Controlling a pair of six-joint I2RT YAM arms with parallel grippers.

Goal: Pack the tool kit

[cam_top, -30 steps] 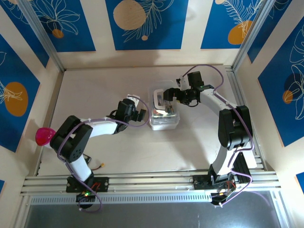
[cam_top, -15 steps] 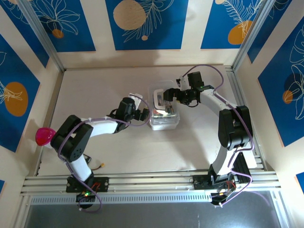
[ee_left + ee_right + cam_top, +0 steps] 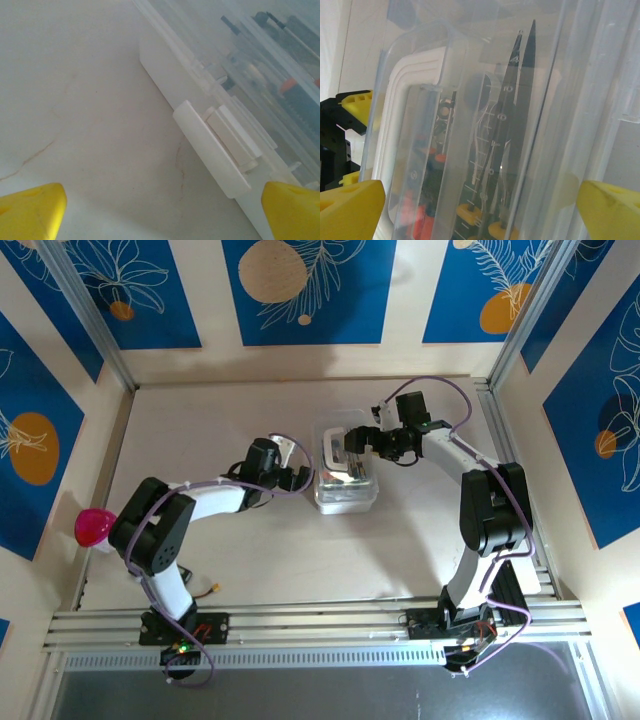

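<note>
The tool kit (image 3: 346, 486) is a clear plastic case lying shut in the middle of the table. My left gripper (image 3: 299, 475) sits open just left of it, low over the table. In the left wrist view the gripper (image 3: 161, 214) has bare table between its yellow fingertips, and the case's white latch (image 3: 212, 150) is just ahead to the right. My right gripper (image 3: 359, 441) is open at the case's far end. In the right wrist view the gripper (image 3: 480, 212) has the clear case (image 3: 485, 125) between its wide-set fingertips, with yellow-handled pliers (image 3: 470, 214) and red-orange screwdrivers (image 3: 420, 222) inside.
A pink ball (image 3: 94, 527) rests at the table's left edge. A small orange bit (image 3: 215, 588) lies near the front left. Blue-patterned walls close in the far side and both flanks, and an aluminium rail (image 3: 320, 625) runs along the front.
My left gripper has crept a little farther and to the right, closer to the case's left side. The right arm and the case have stayed still.
</note>
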